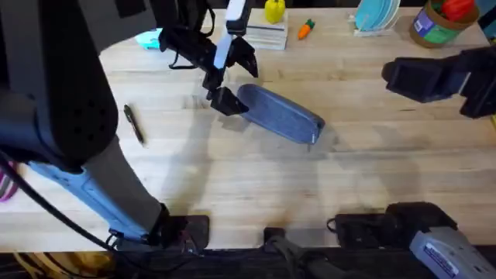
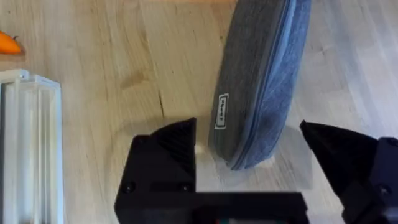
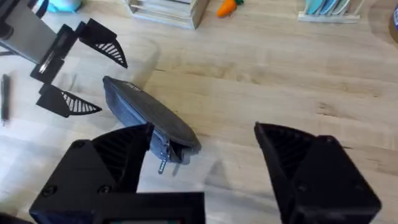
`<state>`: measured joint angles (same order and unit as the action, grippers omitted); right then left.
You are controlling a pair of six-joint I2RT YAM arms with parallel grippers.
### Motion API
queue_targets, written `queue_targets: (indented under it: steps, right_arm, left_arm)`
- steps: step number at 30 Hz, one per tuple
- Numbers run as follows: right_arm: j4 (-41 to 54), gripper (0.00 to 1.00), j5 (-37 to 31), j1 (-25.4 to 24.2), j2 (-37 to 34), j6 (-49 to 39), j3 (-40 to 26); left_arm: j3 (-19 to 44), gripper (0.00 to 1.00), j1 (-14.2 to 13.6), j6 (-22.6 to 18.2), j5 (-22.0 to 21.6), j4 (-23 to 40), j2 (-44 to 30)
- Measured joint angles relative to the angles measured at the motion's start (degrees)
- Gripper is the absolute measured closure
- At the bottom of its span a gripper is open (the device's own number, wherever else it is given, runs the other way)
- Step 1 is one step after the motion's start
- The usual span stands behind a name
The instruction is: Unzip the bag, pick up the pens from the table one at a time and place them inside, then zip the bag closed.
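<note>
— Where are you holding yourself?

— My left arm reaches up the table [image 1: 232,178] from its base at the lower left, and my left gripper [image 1: 230,80] sits at the far-left end of the bag [image 1: 280,114], fingers spread wide with that end lying between them. In my left wrist view the rounded end of the pouch [image 2: 261,81] sits in the gap, neither finger [image 2: 163,163] touching it. My right gripper [image 1: 422,76] hangs over the right side of the table, well apart from the bag, its jaws wide open on nothing.

— And the bag itself?

— It lies flat on the wood, slanting from upper left to lower right. In my right wrist view its metal pull [image 3: 163,163] dangles at the near end. I cannot tell whether the zipper is fully shut.

— What else is around?

— One dark pen [image 1: 134,124] lies well to the left of the bag, partly beside my left arm's bulk. Along the far edge stand a small orange carrot toy [image 1: 306,29], a yellow figure [image 1: 274,10], and a rack of slats [image 1: 266,35].
</note>
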<state>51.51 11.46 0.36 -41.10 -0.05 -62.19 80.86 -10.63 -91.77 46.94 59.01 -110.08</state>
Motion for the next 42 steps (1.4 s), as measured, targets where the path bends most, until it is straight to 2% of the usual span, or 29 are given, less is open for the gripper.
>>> queue_targets:
  steps: [3,4,6,14,17,18,19,23,24,25,32,39,42]
  right_arm:
    - [0.0,0.005,0.0,0.0,0.01,0.0,0.0]
    - [0.0,0.005,0.0,0.0,-0.01,-0.01,0.0]
    - [0.0,0.005,0.0,0.0,-0.01,0.01,0.0]
    - [-0.09,0.005,0.0,0.0,-0.01,-0.02,0.0]
    - [-0.09,0.004,0.0,0.0,0.01,-0.02,0.0]
    - [-0.09,0.004,0.0,0.0,0.02,-0.02,0.0]
    - [-0.09,0.004,0.0,0.0,0.01,-0.02,0.0]
    - [-0.09,0.005,0.0,0.0,0.01,-0.02,0.0]
    - [-0.09,0.005,0.0,0.0,0.02,-0.02,0.0]
    - [-0.09,0.005,0.0,0.0,-0.01,-0.02,0.0]
    - [0.05,0.005,0.02,0.0,-0.01,0.91,0.0]
    - [4.68,0.005,0.3,0.06,-0.03,11.24,0.4]
    - [6.43,0.005,1.19,0.73,-0.17,13.69,3.16]
  left_arm:
    - [0.0,0.008,0.0,0.0,-0.02,-0.3,0.0]
    - [0.0,0.141,0.0,-0.13,0.02,-0.34,0.0]
    - [0.0,0.2,-0.07,-0.19,0.02,-0.32,0.0]
    - [0.0,0.169,-0.44,-0.18,0.02,-0.43,-0.65]
    - [0.0,0.233,-0.44,-0.15,0.01,-0.42,-0.96]
    - [0.0,0.276,-0.44,-0.02,0.0,-0.47,-0.98]
    - [0.0,0.365,-0.44,-0.02,0.0,-0.47,-0.98]
    - [0.0,0.826,-0.44,0.02,0.01,-0.68,-0.98]
    - [0.0,0.913,-0.44,-0.06,0.0,-0.69,-0.98]
    - [0.0,0.944,-0.44,0.06,-0.04,-0.66,-0.98]
    - [0.0,0.956,-0.44,0.31,-0.04,-0.51,-0.98]
    - [0.0,0.956,-0.44,0.48,-0.04,-0.51,-0.98]
    - [0.0,0.956,-0.44,0.48,-0.04,-0.51,-0.98]
